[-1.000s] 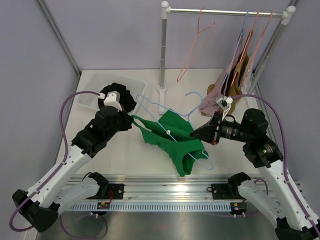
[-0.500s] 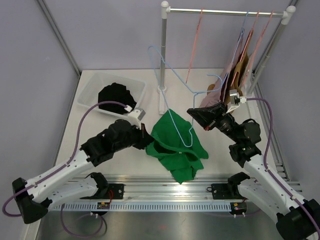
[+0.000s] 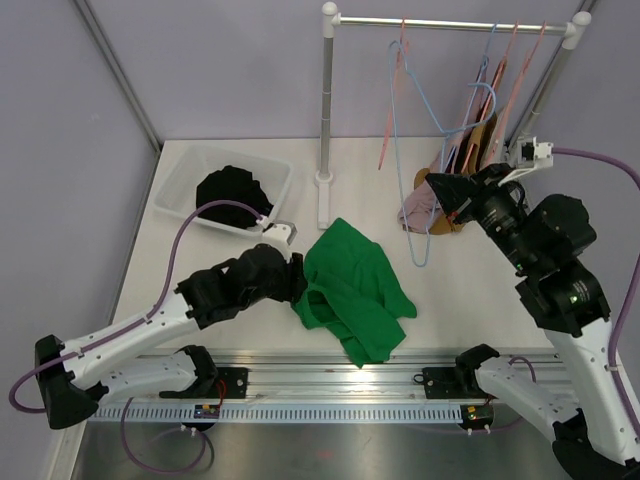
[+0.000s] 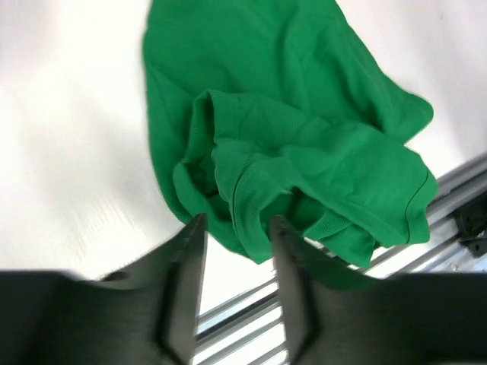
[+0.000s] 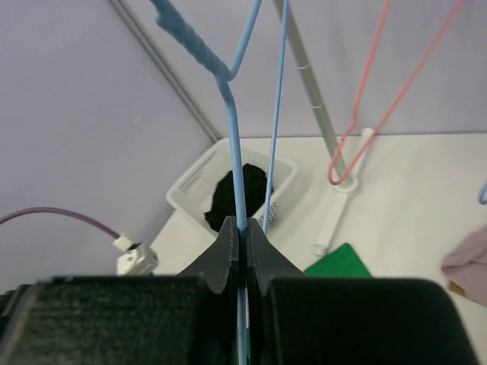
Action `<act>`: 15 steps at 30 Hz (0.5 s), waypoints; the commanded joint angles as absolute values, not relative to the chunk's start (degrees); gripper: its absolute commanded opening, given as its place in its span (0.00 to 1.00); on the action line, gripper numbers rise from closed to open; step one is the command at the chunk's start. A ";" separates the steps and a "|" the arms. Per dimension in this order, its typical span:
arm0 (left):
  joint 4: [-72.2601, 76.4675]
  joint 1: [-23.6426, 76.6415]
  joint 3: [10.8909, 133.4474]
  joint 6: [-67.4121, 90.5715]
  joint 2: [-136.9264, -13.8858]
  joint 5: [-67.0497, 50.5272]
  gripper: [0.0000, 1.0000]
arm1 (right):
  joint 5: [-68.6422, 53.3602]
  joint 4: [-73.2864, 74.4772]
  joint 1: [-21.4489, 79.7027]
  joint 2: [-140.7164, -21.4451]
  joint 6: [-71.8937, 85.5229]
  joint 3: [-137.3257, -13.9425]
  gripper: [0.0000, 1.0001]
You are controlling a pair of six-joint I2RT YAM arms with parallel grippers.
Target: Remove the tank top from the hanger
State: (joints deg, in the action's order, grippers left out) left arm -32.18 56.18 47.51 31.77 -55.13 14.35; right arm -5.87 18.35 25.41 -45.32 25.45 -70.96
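The green tank top [image 3: 350, 290] lay crumpled on the tabletop [image 3: 480, 290], near the middle and toward the near edge, off the hanger [image 5: 190, 39]. The left hand [image 4: 237, 222] was well above the table at the tank top's left side with its fingers a narrow gap apart. In the left wrist view, a folded edge of the cloth showed past and between the tips; whether they touched it could not be told.

The right hand [image 5: 239, 232] was up on the far right, well apart from the tank top, which lay to its left and nearer. Its fingers were pinched tight on the blue wire of the bare hanger, which hung tilted beside the rack [image 3: 327, 100]. A bin [image 3: 180, 175] with dark cloth stood at the far left.
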 commanded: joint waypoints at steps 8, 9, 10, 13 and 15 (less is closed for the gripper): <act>-47.54 56.43 58.53 29.45 -45.71 26.27 0.99 | 11.16 43.84 25.84 -53.96 18.37 -86.21 0.00; -49.81 56.43 58.97 28.92 -45.01 26.54 0.99 | 12.90 44.90 25.84 -56.31 17.93 -87.53 0.00; -50.79 56.43 59.24 28.66 -44.30 26.98 0.99 | 13.96 46.04 25.75 -57.99 17.15 -90.24 0.00; -52.64 56.43 58.36 26.90 -40.97 27.68 0.99 | 16.08 48.42 25.66 -64.49 14.95 -95.16 0.00; -53.52 56.43 56.96 26.63 -38.68 28.82 0.99 | 17.22 49.13 25.58 -69.31 13.98 -97.98 0.00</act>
